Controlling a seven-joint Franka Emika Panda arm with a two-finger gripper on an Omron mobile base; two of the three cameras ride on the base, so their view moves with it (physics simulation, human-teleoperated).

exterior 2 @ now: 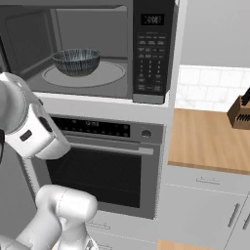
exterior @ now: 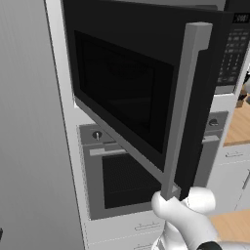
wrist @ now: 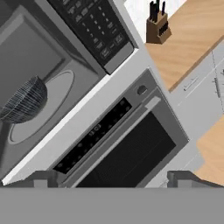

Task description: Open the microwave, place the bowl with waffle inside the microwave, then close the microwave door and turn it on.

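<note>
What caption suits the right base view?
Bowl sits inside the open microwave above the oven.

Oven (exterior 2: 105, 168) below, wood counter (exterior 2: 210, 141), knife block (exterior 2: 240, 113)

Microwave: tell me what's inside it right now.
The microwave stands open with the bowl sitting on its round turntable plate. The bowl's rim hides whatever it holds, so the waffle cannot be confirmed. Nothing else shows inside.
</note>
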